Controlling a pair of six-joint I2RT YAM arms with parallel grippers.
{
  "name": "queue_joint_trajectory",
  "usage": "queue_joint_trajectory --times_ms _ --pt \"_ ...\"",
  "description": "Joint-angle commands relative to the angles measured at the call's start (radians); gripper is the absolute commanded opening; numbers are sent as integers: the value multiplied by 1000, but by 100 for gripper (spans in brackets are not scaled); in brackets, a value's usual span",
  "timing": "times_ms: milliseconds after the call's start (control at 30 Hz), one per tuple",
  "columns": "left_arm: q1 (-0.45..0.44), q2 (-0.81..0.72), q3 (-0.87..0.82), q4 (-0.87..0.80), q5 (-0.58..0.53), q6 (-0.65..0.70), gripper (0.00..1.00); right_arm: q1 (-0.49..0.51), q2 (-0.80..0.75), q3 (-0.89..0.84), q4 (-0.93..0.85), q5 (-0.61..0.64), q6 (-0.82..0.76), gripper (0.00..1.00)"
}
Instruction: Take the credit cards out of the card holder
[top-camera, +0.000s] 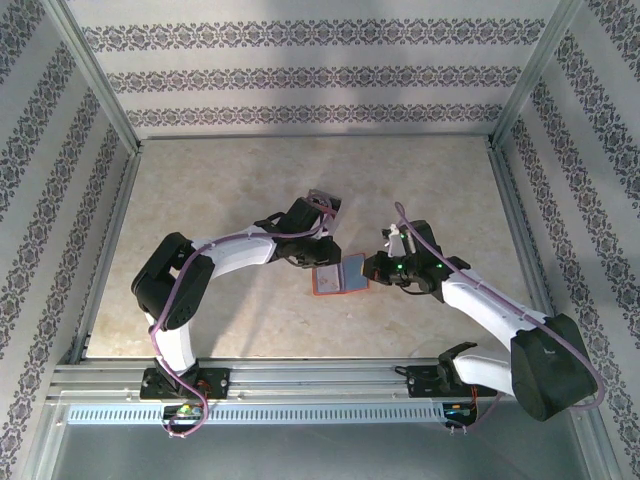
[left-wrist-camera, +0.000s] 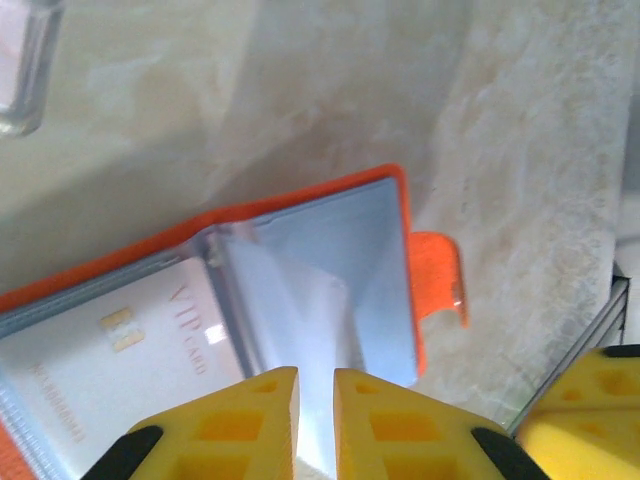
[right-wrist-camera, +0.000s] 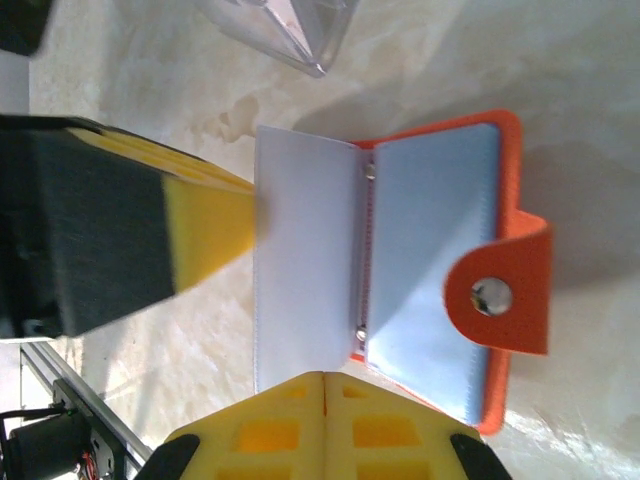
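Observation:
The orange-red card holder (top-camera: 338, 277) lies open on the table between my arms, its snap tab (right-wrist-camera: 497, 295) sticking out to one side. A pale "VIP" credit card (left-wrist-camera: 130, 340) sits inside a clear pocket. One grey-blue pocket leaf (right-wrist-camera: 305, 260) stands up from the spine. My left gripper (left-wrist-camera: 316, 420) is part open around that leaf's free edge, a thin strip of it showing between the yellow fingers. My right gripper (right-wrist-camera: 325, 385) is shut above the holder.
A clear plastic box (right-wrist-camera: 285, 30) stands on the marble tabletop just beyond the holder, and its corner (left-wrist-camera: 25, 60) is at the upper left of the left wrist view. Aluminium frame rails (top-camera: 300, 378) border the table. Patterned walls enclose it.

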Motion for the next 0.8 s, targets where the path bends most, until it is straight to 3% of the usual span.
queue_joint_trajectory --times_ms 0,433,767 --pt "-21 38 43 -18 25 9 17 -20 -37 -17 -17 -37 -20 3" --pt "-43 181 160 -30 33 11 17 -33 -19 -31 65 -172 22 3" --pt "-43 194 147 -26 24 7 17 9 121 -61 174 -91 63 1"
